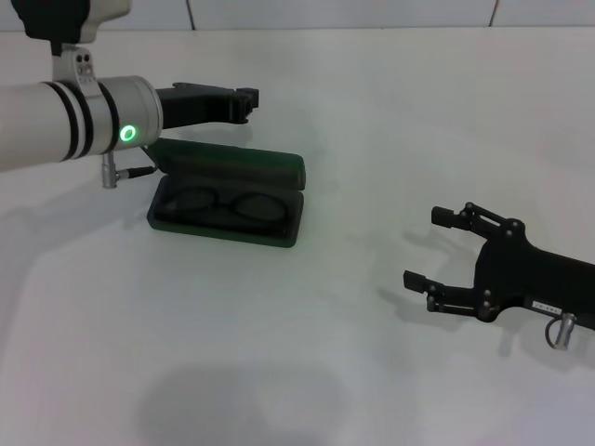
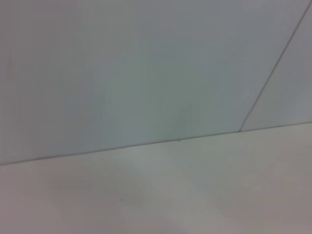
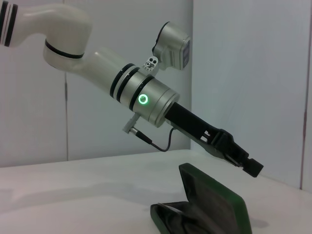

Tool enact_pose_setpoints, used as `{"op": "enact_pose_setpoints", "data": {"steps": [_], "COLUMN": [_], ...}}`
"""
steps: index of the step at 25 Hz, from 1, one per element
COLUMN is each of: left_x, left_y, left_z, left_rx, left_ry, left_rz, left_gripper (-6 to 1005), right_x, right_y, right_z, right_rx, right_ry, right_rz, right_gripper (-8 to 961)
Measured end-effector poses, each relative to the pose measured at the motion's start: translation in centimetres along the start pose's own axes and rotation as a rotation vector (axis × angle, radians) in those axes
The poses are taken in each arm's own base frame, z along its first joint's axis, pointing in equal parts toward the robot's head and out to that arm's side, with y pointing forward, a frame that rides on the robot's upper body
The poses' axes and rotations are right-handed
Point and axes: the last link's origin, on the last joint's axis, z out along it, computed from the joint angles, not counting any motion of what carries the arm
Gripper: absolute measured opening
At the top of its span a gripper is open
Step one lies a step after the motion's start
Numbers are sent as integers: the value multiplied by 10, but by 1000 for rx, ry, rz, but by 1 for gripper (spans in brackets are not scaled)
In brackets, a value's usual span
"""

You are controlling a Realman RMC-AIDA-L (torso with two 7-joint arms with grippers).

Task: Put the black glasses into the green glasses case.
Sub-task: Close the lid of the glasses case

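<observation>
The green glasses case (image 1: 279, 169) lies open on the white table, left of centre, its lid standing up at the back. The black glasses (image 1: 228, 203) rest inside the lower half, lenses side by side. My left gripper (image 1: 247, 102) hovers above and just behind the lid, pointing right, shut and holding nothing. The right wrist view shows the left gripper (image 3: 251, 166) from the side, above the open case (image 3: 214, 202). My right gripper (image 1: 426, 248) sits low at the right, open and empty, well away from the case.
The white table (image 1: 353, 111) runs back to a pale wall. The left wrist view shows only the bare table (image 2: 195, 195) and the wall (image 2: 146, 68). A cable loops under the left wrist (image 1: 139, 171) near the case's left end.
</observation>
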Motion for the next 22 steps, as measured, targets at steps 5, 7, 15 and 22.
{"op": "enact_pose_setpoints", "data": {"steps": [5, 7, 15, 22], "left_x": [-7, -12, -22, -20], "left_y": [-3, -6, -12, -17], "left_z": [-3, -6, -11, -7], "left_rx": [5, 10, 18, 38], "left_ry": [-3, 1, 29, 60], "left_rz": [-33, -34, -12, -43], "left_gripper": [23, 23, 22, 22], "right_x": [2, 3, 2, 2], "right_y": [1, 1, 0, 0], "right_z": [-1, -1, 0, 1], "right_rx": [7, 8, 9, 5], "right_ry": [3, 4, 6, 6], "right_rz": [10, 11, 11, 8], "right_gripper": [787, 836, 884, 884]}}
